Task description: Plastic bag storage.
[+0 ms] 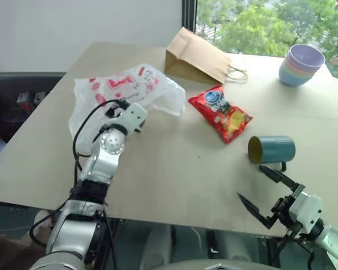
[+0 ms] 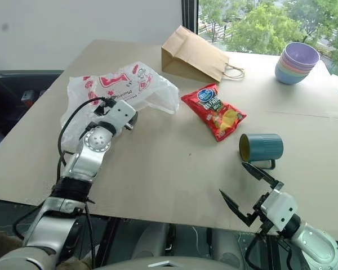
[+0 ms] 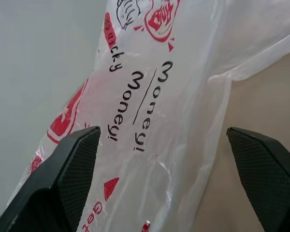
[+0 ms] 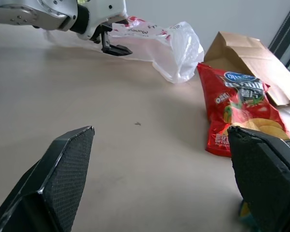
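Observation:
The plastic bag (image 1: 129,90), thin, translucent white with red logos, lies crumpled at the far left of the table (image 1: 174,163). My left gripper (image 3: 162,133) is level at the bag's near edge. It is open, and in the left wrist view the bag's film (image 3: 150,96) lies between the two widely spread fingers, untouched by either. The right wrist view shows one black finger (image 4: 115,49) against the bag. My right gripper (image 1: 250,181) hovers open over the table's front edge at the right with nothing in it, just short of a teal mug (image 1: 272,150).
The teal mug lies on its side. A red snack packet (image 1: 221,112) lies mid-table, a brown paper bag (image 1: 197,56) lies flat at the back, and a stack of pastel bowls (image 1: 302,64) stands at the back right. Bare tabletop stretches between my arms.

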